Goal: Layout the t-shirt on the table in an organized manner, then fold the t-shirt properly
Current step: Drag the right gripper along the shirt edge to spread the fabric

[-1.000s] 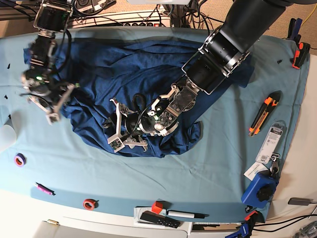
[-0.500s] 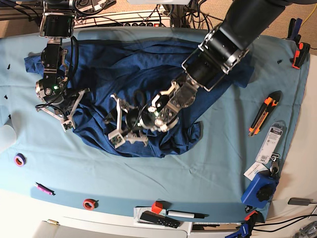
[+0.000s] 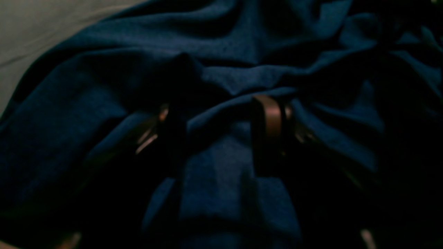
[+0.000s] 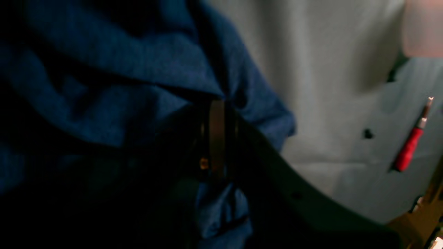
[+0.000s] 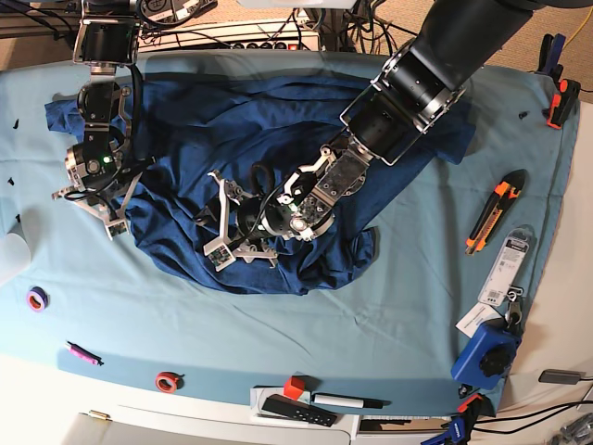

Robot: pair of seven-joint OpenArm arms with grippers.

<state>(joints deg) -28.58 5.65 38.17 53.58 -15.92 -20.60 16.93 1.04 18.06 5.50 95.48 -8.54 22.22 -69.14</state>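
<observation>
Two robot arms work on the crumpled dark navy-blue knit t-shirt (image 5: 269, 130) on the teal-covered tabletop (image 5: 398, 324): the right gripper (image 4: 216, 138) has its fingers pinched together on a fold at the shirt's edge, the left gripper (image 5: 232, 232) has its fingers spread apart on the cloth.

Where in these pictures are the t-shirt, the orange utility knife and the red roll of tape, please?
t-shirt (image 5: 269, 120), base view, on the flat cloth near its far edge.
orange utility knife (image 5: 494, 212), base view, on the middle of its handle.
red roll of tape (image 5: 167, 381), base view, on its ring.
</observation>
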